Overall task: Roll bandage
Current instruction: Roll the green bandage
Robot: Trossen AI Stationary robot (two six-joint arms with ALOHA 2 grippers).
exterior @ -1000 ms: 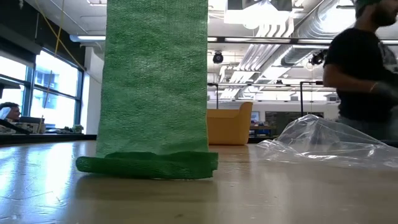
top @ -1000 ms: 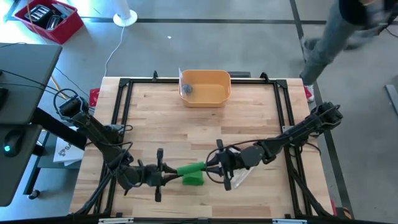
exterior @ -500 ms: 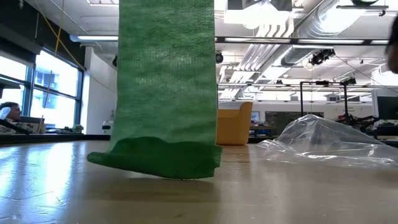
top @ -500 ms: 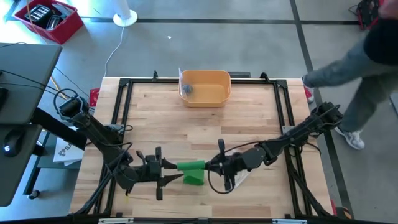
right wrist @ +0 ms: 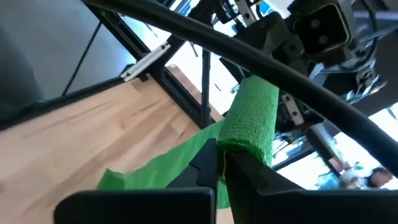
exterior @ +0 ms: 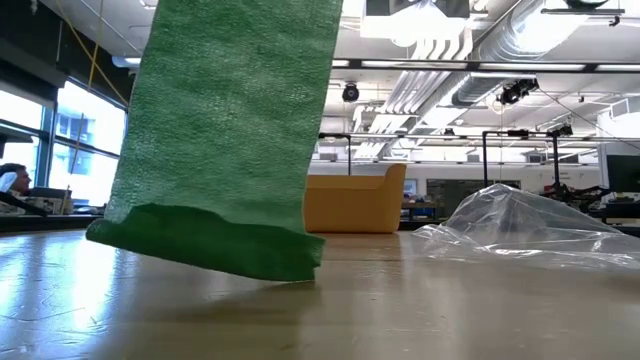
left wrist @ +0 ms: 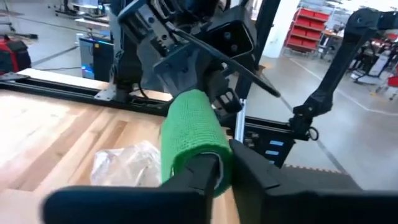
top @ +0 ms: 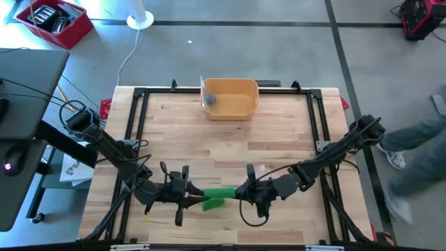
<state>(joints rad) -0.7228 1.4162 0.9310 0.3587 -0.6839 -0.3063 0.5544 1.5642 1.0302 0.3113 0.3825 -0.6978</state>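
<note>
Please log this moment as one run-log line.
task: roll bandage | left end effector: holding bandage | right end effector: shut on bandage | tail: hanging above table

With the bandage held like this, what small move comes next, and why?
Probably another turn of the roll. The green bandage is pinched end to end between the left claw and right claw, and its loose tail hangs down above the wooden table, unwound.

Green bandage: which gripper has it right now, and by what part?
Both hold it. The left gripper and the right gripper each pinch one end of the rolled green bandage; its loose tail hangs down toward the table.
</note>
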